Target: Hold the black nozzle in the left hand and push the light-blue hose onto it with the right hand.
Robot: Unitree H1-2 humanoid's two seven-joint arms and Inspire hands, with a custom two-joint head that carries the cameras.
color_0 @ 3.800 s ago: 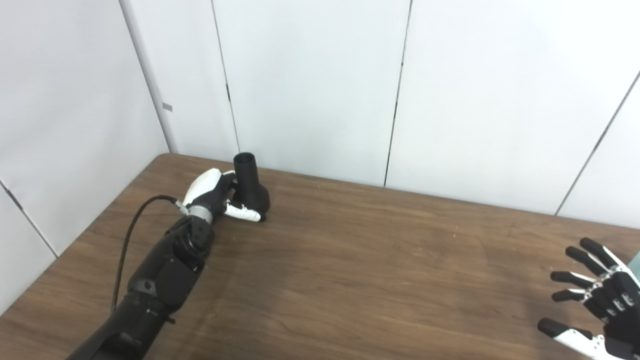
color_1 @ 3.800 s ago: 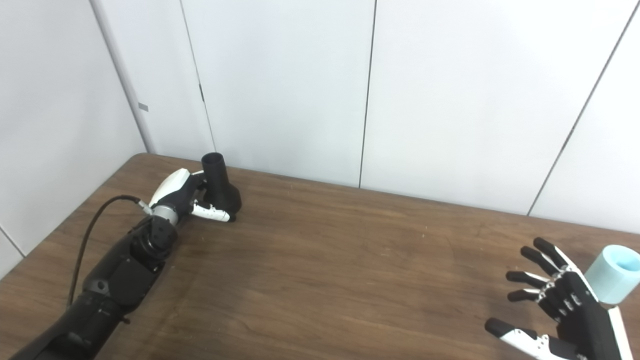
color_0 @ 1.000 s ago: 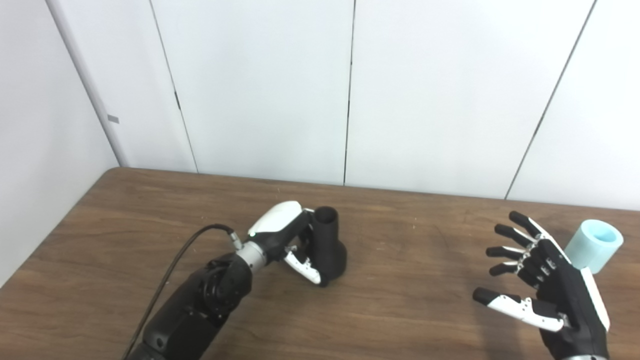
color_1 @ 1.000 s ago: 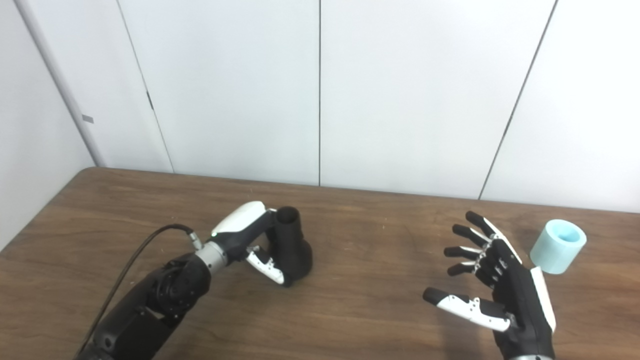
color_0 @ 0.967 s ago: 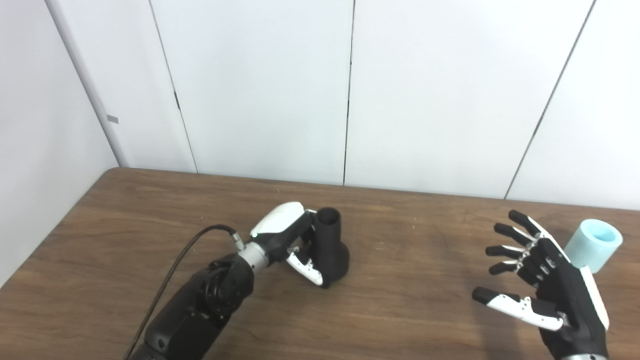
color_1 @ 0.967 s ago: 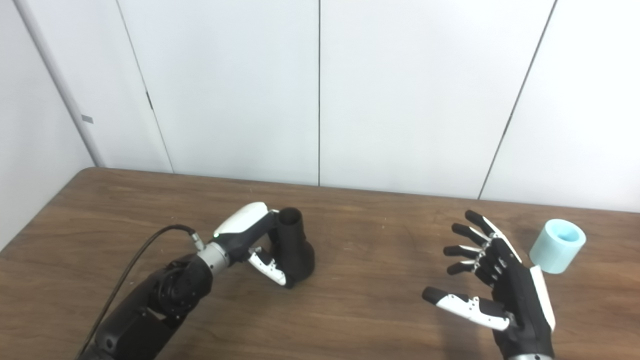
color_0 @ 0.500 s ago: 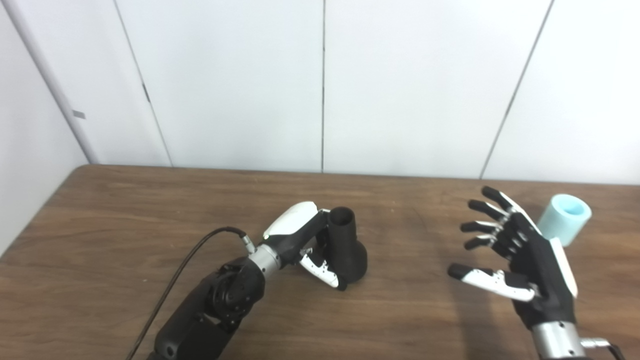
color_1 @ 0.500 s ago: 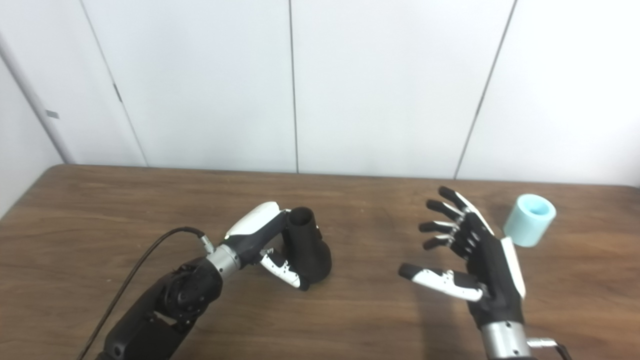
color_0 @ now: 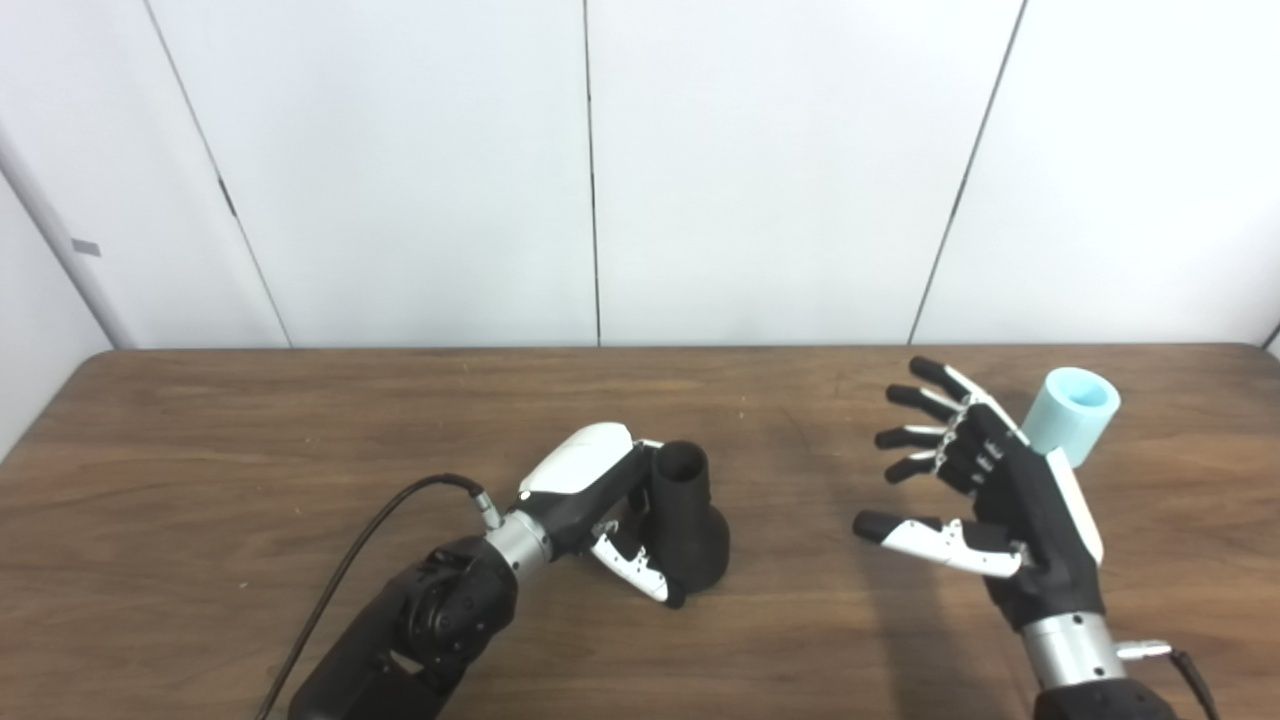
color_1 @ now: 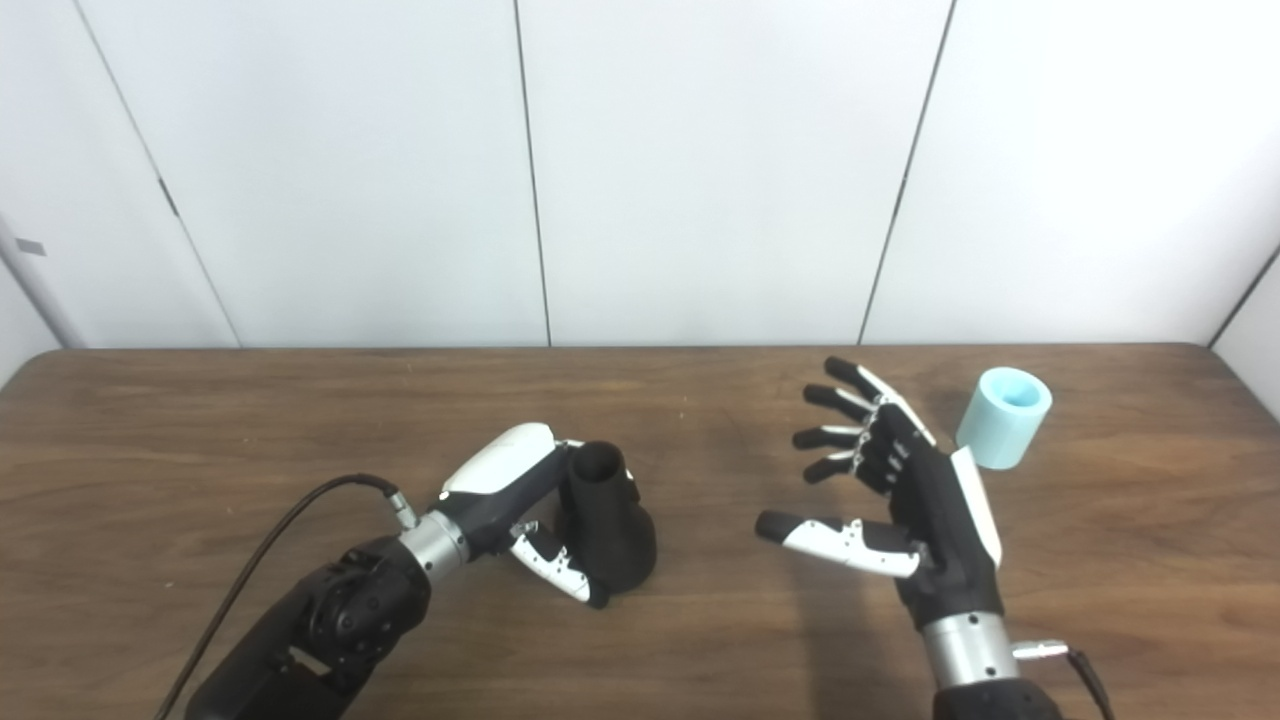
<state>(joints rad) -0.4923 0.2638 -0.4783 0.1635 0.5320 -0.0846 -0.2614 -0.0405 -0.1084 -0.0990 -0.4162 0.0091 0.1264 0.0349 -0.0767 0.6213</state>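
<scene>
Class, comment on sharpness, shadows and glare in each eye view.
Left eye view: sharp, soft shadow under the right robot hand on the table. Right eye view: equally sharp, nozzle dark with little detail, no glare.

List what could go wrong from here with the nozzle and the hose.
1. The right hand is open, with its back toward the light-blue hose; turning to grasp it could knock the short upright piece over or roll it toward the table edge.
2. The left hand holds the black nozzle low, its base apparently on the table; a hard push might tip or slide it.
</scene>
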